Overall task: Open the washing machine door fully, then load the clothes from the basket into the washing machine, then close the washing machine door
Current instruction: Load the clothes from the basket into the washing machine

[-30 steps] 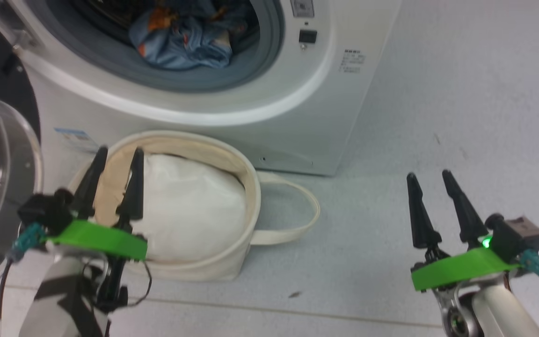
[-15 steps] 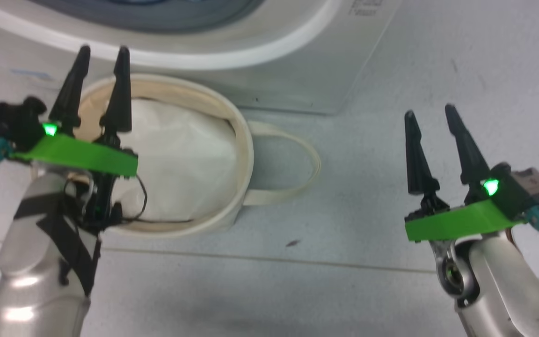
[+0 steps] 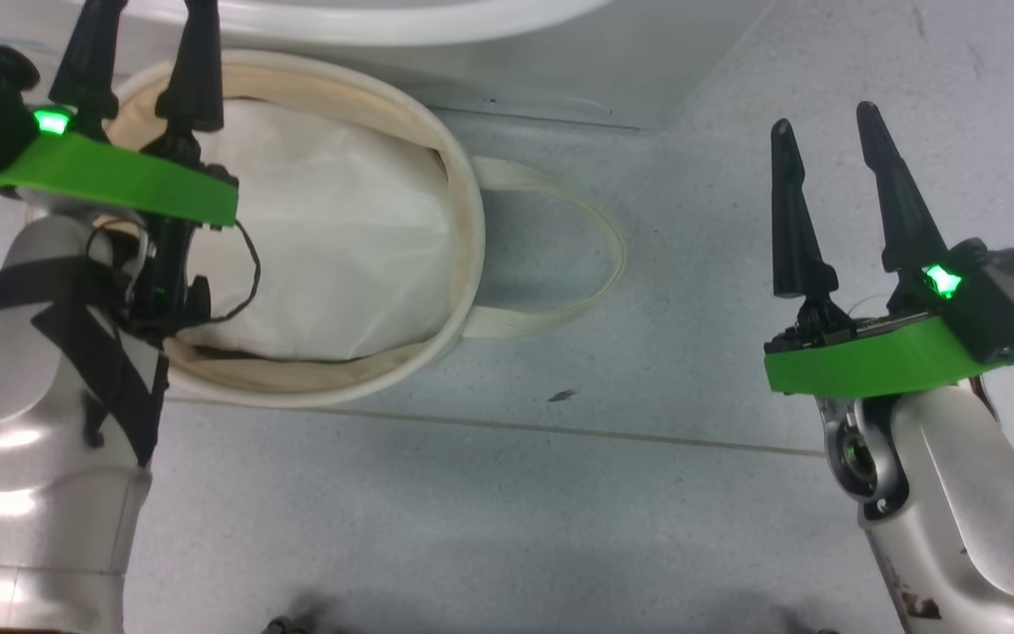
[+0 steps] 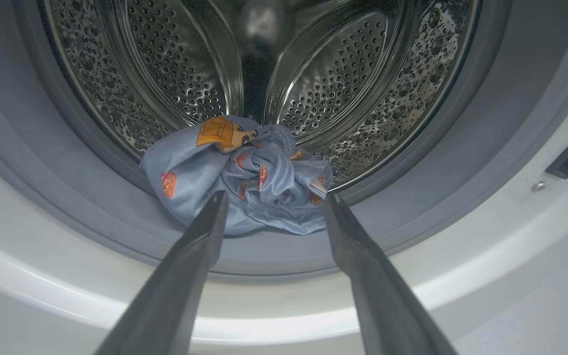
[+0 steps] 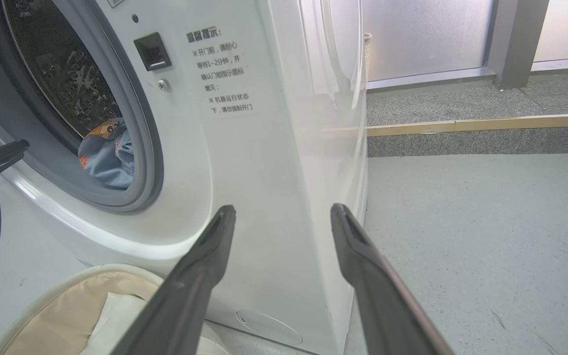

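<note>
A grey speckled floor (image 3: 560, 493) crossed by a thin seam carries the white washing machine (image 5: 264, 162). To its right, in the right wrist view, a wooden strip (image 5: 486, 123) runs below frosted panels (image 5: 422, 39) and a dark post (image 5: 515, 44). The cream basket (image 3: 463, 220) stands on the floor against the machine's front, holding a white padded cloth (image 3: 340, 229), with one loop handle (image 3: 595, 264) lying to its right. The clothes (image 4: 254, 182) lie bunched at the near lip of the steel drum (image 4: 313, 74), spilling onto the grey ring (image 4: 67, 197). The left claw (image 4: 275, 196), fingers apart and empty, is above the basket's left side and points at the bundle just beyond its tips. The right claw (image 3: 824, 119), also spread and empty, hangs over bare floor well right of the basket.
</note>
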